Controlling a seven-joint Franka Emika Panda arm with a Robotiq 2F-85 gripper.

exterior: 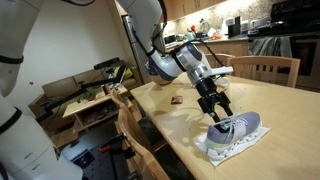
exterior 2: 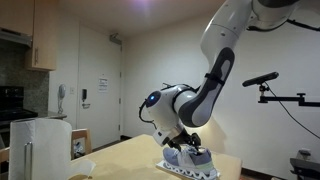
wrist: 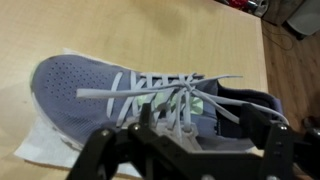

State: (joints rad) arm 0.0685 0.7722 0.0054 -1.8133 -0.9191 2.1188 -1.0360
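sneaker (wrist: 80, 85): grey-blue mesh, pattern of small dotted holes, dark navy lining | laces (wrist: 150, 88): white | sheet (wrist: 42, 142) under sneaker: white | counter (wrist: 150, 28): light wood, fine grain | hand (exterior: 218, 108): black | arm (exterior: 146, 20): white, grey joints | small thing (exterior: 176, 101) on counter: dark red

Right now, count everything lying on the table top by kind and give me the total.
Sneaker: 1
White sheet under the sneaker: 1
Small dark item: 1
White paper towel roll: 1
Total: 4
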